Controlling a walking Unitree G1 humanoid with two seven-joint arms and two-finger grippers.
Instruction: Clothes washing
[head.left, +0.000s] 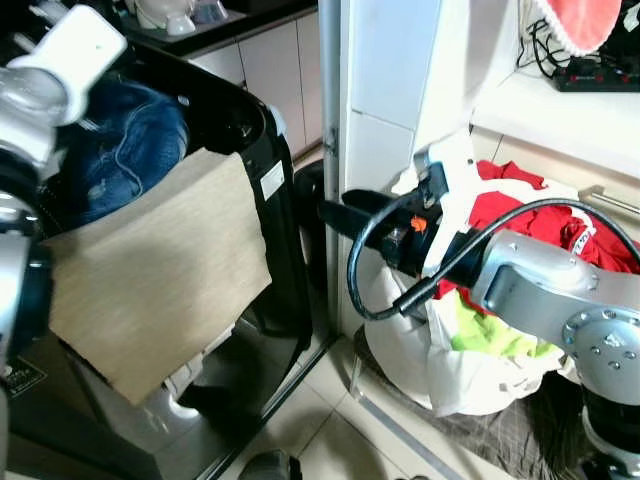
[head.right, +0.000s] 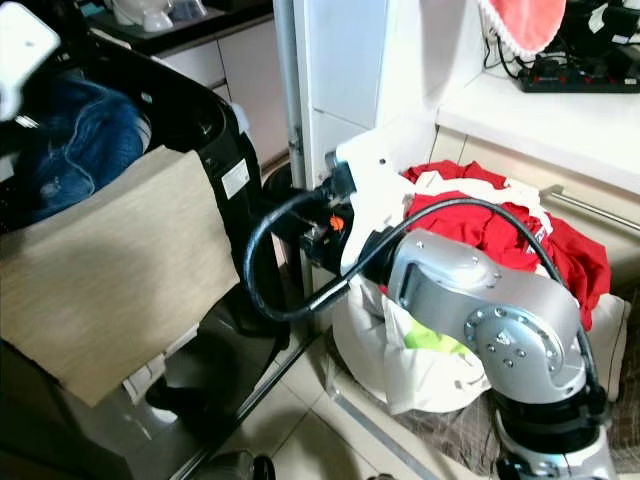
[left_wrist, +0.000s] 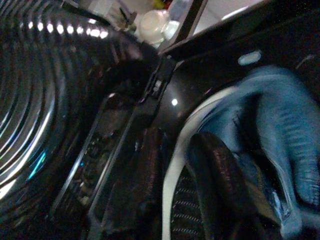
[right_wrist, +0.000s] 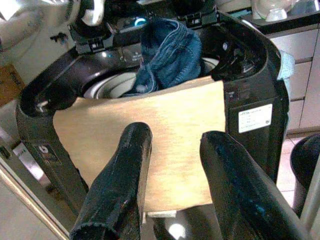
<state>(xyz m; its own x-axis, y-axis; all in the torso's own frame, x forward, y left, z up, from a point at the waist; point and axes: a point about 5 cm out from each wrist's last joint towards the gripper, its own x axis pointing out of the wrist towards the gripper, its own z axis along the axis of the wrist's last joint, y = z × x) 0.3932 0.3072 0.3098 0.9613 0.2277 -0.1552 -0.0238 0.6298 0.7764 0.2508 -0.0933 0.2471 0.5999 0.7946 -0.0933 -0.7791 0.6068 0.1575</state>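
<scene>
Laundry: nearest, white bag of red and green clothes (head.left: 500, 330) awaits loading beside right gripper (right_wrist: 170, 175), fingers parted, empty. Beyond, beige cloth (head.left: 150, 270) drapes over black top-loading washer (right_wrist: 250, 75); blue denim jeans (right_wrist: 167, 50) half in drum, left gripper (left_wrist: 175, 190) open and empty beside them.

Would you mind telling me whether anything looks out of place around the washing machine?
Yes: a beige cloth drapes over the washing machine front rim and hangs outside, and blue jeans bulge above the drum opening instead of lying inside.
</scene>
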